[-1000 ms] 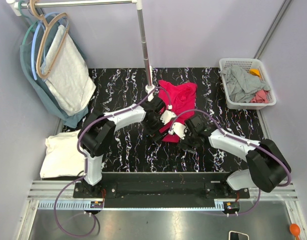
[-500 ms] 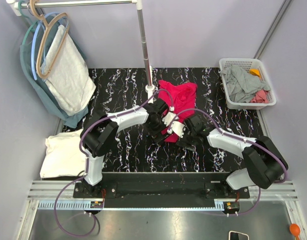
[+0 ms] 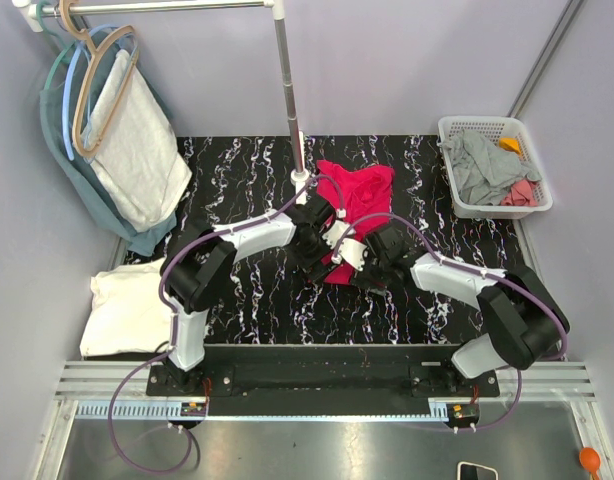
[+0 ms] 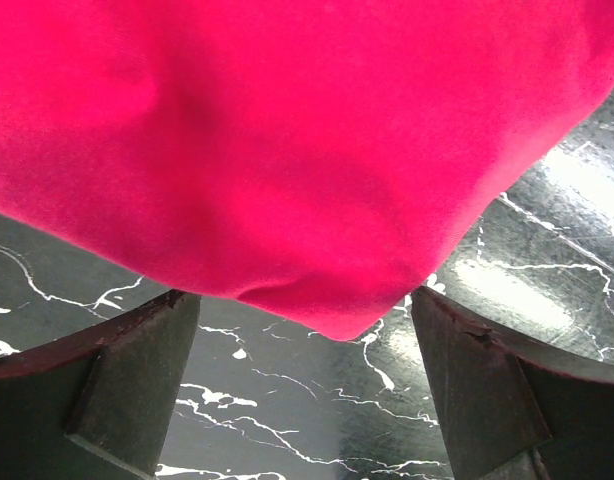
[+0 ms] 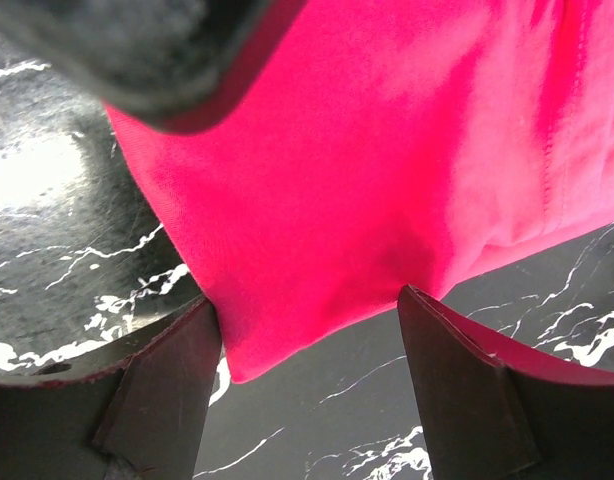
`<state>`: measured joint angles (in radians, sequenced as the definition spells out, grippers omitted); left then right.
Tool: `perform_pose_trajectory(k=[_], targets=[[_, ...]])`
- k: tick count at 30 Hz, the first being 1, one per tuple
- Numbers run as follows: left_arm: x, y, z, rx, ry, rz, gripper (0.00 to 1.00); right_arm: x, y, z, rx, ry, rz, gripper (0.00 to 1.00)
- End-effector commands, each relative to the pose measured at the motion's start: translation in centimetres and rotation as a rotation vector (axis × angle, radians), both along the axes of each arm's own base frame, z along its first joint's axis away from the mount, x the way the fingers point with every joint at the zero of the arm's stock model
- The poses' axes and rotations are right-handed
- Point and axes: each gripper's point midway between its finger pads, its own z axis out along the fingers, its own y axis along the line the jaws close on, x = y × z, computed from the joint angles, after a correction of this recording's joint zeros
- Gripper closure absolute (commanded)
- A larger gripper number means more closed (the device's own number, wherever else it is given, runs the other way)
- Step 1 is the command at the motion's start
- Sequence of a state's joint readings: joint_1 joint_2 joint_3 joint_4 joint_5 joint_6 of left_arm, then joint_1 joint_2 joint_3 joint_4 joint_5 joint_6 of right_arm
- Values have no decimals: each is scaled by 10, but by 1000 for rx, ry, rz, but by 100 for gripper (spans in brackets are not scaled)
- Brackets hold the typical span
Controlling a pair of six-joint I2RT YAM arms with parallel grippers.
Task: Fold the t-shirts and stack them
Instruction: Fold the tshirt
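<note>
Nearest, on the counter's (image 3: 237,170) near left corner, a cream folded shirt (image 3: 122,305) lies well apart from the action. Further in, the left end effector (image 4: 307,345) and the right end effector (image 5: 312,350) meet at the near hem of the red t-shirt (image 3: 357,200). Both are spread wide and grip nothing. In each wrist view a corner of the hem lies between the fingers, unpinched.

The main risk, I judge, is the two end effectors knocking together, since they sit just beside each other at one narrow corner. Closing there may also catch only the top layer, or push the cloth into a bunch instead of lifting it.

The shirt lies rumpled mid-counter, and bare marble to its left and right gives room to spread it. Beyond, its far left edge nears the base of the rack pole (image 3: 290,100), so a pull that way could snag. The laundry basket (image 3: 447,125) sits at the far right corner.
</note>
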<state>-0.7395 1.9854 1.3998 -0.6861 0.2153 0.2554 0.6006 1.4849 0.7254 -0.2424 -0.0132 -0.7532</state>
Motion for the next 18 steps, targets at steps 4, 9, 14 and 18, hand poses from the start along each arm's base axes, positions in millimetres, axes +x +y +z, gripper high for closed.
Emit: perform_pose_trajectory(k=[4,9,14,18], targets=[[-19,-10,-12,-5,49,-102,8,-10,-25,-30,-78,62,-40,22],[-16,-15,-11,-9,45,-113,10,-22,-31,-29,-83,79,-37,23],[-10,-19,-9,-12,40,-116,12,-35,-37,-24,-84,102,-39,24],[-7,-23,-10,-15,39,-118,14,-44,-43,-25,-93,116,-41,25]])
